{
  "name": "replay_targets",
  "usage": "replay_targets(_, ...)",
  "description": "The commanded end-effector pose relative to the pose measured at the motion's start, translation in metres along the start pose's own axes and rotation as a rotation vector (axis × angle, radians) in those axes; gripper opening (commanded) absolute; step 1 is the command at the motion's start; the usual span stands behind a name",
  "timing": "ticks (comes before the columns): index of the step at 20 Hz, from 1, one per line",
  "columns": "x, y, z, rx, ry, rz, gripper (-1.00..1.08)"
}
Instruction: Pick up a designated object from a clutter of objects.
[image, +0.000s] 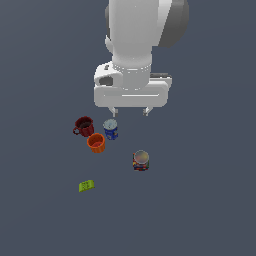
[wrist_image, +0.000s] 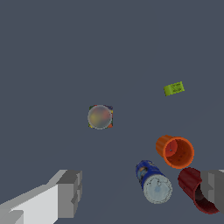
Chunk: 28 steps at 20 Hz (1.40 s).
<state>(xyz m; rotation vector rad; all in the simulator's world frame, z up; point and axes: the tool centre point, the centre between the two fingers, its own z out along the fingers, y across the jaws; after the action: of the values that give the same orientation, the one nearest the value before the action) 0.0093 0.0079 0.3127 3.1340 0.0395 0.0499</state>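
The lime-green block (image: 86, 186) lies flat on the grey floor, apart from the other items, toward the exterior view's lower left; it also shows in the wrist view (wrist_image: 174, 88). My gripper (image: 130, 111) hangs high above the clutter, open and empty, its fingertips (wrist_image: 70, 192) wide apart. Below it stand the dark red mug (image: 84, 126), the blue can (image: 110, 129), the orange cup (image: 96, 143) and the multicoloured can (image: 141, 161). In the wrist view the multicoloured can (wrist_image: 100, 117) is near the middle.
The mug (wrist_image: 199, 192), blue can (wrist_image: 153, 181) and orange cup (wrist_image: 176, 151) stand close together. One finger partly hides the mug in the wrist view. The floor is plain dark grey.
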Motion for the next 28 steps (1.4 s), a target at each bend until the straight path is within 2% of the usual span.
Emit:
replay_targets(1,0.0,0.0,0.0,0.0,0.0,0.0,1.0)
replay_targets(9,-0.004,0.005,0.011,0.006,-0.026,-0.014,1.0)
replay_targets(17,-0.002,0.007,0.013,0.008,-0.027,-0.003,1.0)
replay_targets(23,0.011,0.016,0.024,0.014,-0.029,0.078,1.0)
replay_targets(28,0.029,0.03,0.04,0.021,-0.031,0.195,1.0)
